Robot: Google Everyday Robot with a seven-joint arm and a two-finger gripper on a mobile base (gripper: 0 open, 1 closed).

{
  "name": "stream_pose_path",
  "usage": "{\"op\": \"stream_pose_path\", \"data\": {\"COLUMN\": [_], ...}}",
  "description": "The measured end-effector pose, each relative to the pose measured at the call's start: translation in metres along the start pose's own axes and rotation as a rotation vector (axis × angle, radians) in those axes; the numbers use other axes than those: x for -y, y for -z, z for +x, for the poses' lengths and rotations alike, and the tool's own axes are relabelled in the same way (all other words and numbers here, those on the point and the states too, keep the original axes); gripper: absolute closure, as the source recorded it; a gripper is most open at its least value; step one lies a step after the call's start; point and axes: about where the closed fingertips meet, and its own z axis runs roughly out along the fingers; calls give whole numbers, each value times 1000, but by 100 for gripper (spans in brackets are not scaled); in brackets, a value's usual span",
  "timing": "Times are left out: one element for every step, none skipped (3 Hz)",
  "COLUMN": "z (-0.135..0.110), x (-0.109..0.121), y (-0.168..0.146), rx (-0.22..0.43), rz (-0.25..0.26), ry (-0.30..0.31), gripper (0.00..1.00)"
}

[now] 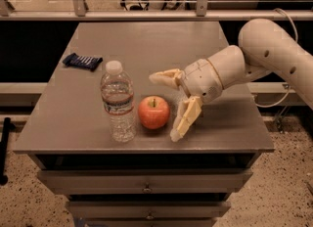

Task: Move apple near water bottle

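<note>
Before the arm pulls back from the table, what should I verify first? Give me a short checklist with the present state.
1. Apple stands close beside the water bottle: ok.
2. Water bottle upright: ok.
3. Gripper at the apple with jaws open, one behind it and one to its right: ok.
4. Jaws free of the apple's skin: ok.
5. Dark packet far from the arm, near the table's back corner: ok.
</note>
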Motion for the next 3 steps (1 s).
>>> {"op": "stream_pose_path", "data": {"z": [2, -4, -14], "x": [14, 42, 46], "y": [47, 138, 151], "rx": [-54, -91, -88], "rz": [88, 271, 302], "ry": [6, 20, 42], "gripper": [0, 0, 0]}}
